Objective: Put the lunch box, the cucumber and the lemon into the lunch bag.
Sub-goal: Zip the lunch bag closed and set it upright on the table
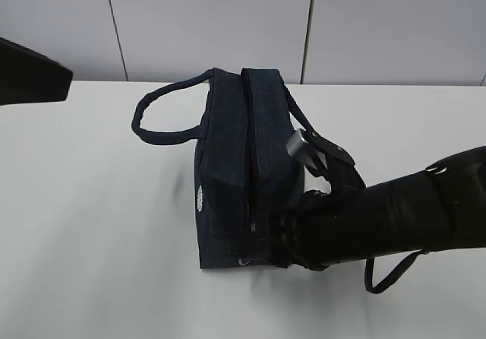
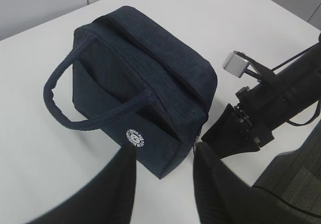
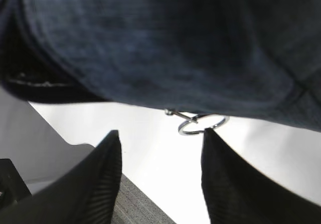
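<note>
Two open fingers of the right gripper (image 3: 160, 176) flank the ring pull (image 3: 201, 124) at the lunch bag (image 1: 243, 164), frame centre, apparently zipped; unzipping seems next, needing closure on the ring.

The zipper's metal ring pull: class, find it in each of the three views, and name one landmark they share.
Exterior view: metal ring pull barely shows at the lunch bag's near bottom end, beside the right gripper.
Left wrist view: a small glint at the bag's right corner, facing the right gripper.
Right wrist view: centre, hanging under the fabric, above the open gripper.
Shared landmark: the navy bag.
</note>
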